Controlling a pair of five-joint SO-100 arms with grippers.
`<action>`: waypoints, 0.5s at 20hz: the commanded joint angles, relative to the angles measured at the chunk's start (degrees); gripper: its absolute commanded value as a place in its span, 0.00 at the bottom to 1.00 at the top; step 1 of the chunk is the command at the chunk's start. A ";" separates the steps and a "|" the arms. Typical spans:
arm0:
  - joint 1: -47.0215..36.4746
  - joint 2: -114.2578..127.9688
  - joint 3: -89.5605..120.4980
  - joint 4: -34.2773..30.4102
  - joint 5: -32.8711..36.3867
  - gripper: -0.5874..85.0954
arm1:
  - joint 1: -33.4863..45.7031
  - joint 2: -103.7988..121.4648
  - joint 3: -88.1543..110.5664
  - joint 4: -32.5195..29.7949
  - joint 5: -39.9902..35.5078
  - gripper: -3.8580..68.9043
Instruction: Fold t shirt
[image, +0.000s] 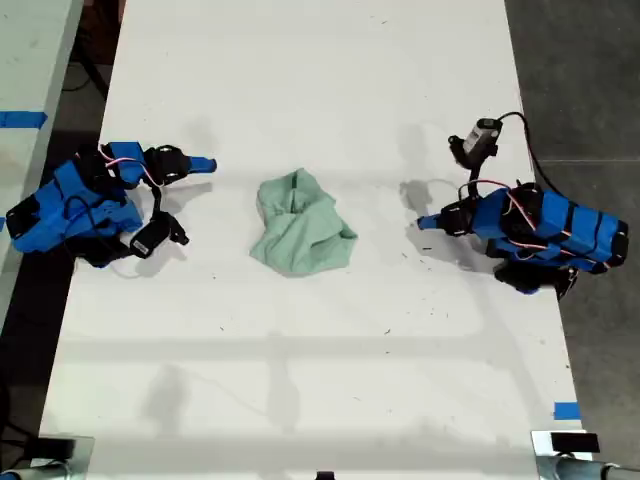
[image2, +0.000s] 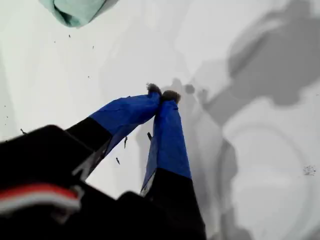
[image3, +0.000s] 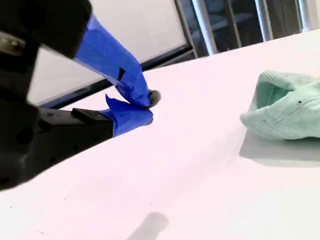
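Trouble could come because the t shirt (image: 302, 223) sits bunched up, and both closed, empty grippers, my first gripper (image2: 162, 95) and my second gripper (image3: 145, 106), might grab too many layers.

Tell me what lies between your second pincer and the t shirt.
Nothing but bare white table. My second wrist view shows my second pincer closed, apart from the t shirt, with empty tabletop between.

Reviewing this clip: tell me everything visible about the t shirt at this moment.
The t shirt is a small pale mint-green garment of soft, thin-looking fabric, heavily wrinkled and bunched into a loose heap rather than laid flat. A stitched hem or opening shows in the second wrist view. It lies on the white table, near the middle of the exterior view, between the two blue arms. Only the table touches it; neither end effector reaches it.
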 joint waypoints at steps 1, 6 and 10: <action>-1.67 0.44 2.11 0.09 -1.49 0.00 | -0.79 0.79 3.52 -0.53 0.62 0.07; 1.32 0.44 -0.09 0.88 -0.09 0.00 | -0.62 0.79 3.52 -0.53 0.62 0.07; 1.58 0.44 -1.23 0.44 3.16 0.00 | -0.79 0.79 3.52 -0.53 0.53 0.07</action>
